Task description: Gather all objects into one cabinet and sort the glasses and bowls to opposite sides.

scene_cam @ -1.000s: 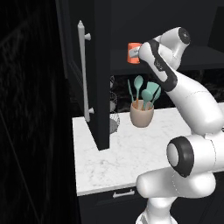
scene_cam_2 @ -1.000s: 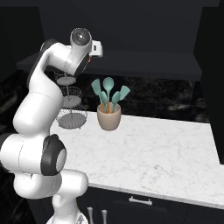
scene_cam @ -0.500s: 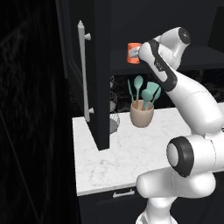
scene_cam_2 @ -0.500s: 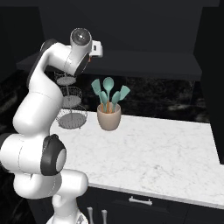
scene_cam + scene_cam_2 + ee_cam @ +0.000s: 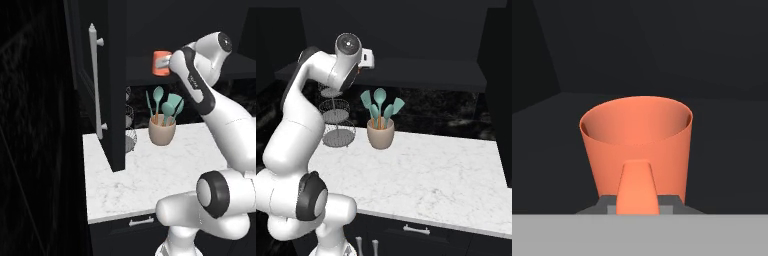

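The orange-red cup (image 5: 160, 64) stands upright on the dark shelf (image 5: 142, 74) inside the black cabinet. The cabinet's door (image 5: 114, 100) hangs open with its long silver bar handle (image 5: 95, 80) facing me. My gripper (image 5: 168, 62) reaches in from the right and touches the cup's side. In the hand view the cup (image 5: 637, 135) sits right against my gripper (image 5: 637, 197), open mouth up, and one finger lies along its wall. The gripper is shut on the cup's wall. In the right base view my own arm hides the cup in front of the shelf (image 5: 421, 70).
A beige pot of teal utensils (image 5: 162, 132) (image 5: 380, 134) stands on the white marble counter (image 5: 150, 175) (image 5: 436, 170) below the shelf. A tiered wire rack (image 5: 336, 122) stands beside the pot, by the open door. A drawer with a silver pull (image 5: 416, 230) is under the counter.
The jaws have closed on the cup's wall. The arm and the cup have moved a little from where they were on the shelf.
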